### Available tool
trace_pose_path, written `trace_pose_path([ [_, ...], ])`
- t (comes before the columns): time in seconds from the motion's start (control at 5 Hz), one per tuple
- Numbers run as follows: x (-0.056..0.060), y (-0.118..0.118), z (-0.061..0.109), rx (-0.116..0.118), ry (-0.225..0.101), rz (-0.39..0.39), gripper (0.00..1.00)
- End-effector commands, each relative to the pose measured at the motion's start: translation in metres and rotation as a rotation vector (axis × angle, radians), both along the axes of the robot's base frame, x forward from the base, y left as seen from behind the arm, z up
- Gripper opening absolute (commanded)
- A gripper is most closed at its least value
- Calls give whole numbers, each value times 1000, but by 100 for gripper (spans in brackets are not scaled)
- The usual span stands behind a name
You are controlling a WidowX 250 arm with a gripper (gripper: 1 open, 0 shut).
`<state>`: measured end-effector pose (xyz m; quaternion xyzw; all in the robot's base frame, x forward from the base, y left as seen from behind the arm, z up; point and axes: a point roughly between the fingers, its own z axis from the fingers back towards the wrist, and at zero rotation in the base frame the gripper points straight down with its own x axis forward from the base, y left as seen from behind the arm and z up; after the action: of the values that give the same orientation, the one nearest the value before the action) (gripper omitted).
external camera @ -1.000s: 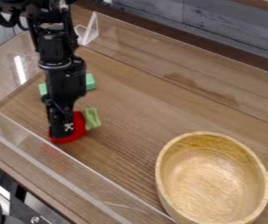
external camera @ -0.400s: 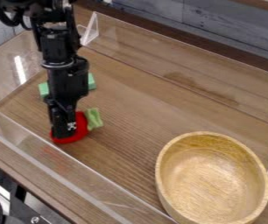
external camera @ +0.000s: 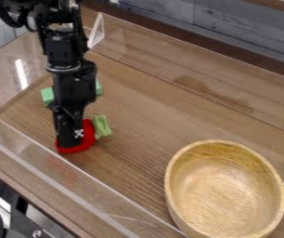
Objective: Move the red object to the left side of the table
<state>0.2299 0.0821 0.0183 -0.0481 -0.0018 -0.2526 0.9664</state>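
Note:
The red object (external camera: 75,140) rests on the brown table (external camera: 170,107) near its front left, a small light-green piece (external camera: 101,125) sticking out to its right. My gripper (external camera: 68,135) points straight down onto it, the black fingers shut on the red object. The fingers hide most of its top. The black arm rises from there to the upper left of the view.
A green rectangular block (external camera: 48,95) lies just behind the arm, mostly hidden by it. A large wooden bowl (external camera: 225,190) sits at the front right. Low clear plastic walls (external camera: 33,163) border the table on all sides.

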Motion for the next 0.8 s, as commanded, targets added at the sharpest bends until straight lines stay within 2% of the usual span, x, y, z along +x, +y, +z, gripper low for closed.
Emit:
trace_pose_path([
  [0.0, 2, -9, 1, -11, -2, -11, 0],
  [0.6, 5, -7, 2, -8, -3, 14, 0],
])
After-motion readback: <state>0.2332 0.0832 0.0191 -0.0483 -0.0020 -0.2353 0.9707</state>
